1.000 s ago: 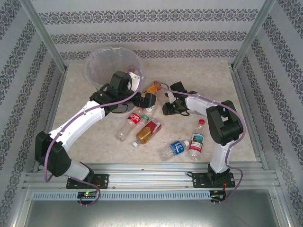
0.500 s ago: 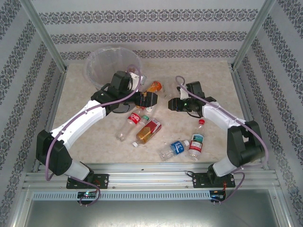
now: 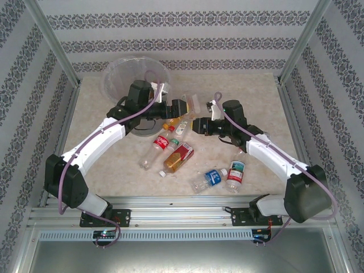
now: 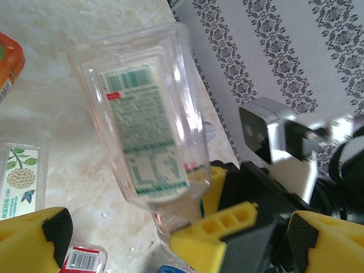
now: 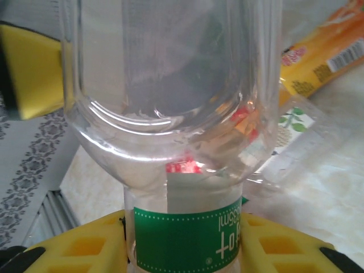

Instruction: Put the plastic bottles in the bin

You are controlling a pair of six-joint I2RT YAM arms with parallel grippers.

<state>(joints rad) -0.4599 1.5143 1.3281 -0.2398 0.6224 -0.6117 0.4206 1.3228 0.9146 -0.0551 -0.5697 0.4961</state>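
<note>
Here the right gripper (image 5: 187, 253) is clamped on the lower, green-banded end of a clear bottle (image 4: 148, 125), which is held between the two arms, above the table (image 3: 256, 91) as it seems. The left gripper (image 3: 182, 106) has its fingers (image 4: 34, 239) apart, one on each side of this bottle. I judge this a hand-over: the left should close firmly on the body before the right releases, then carry it to the bin (image 3: 122, 79) in the far-left corner.
</note>
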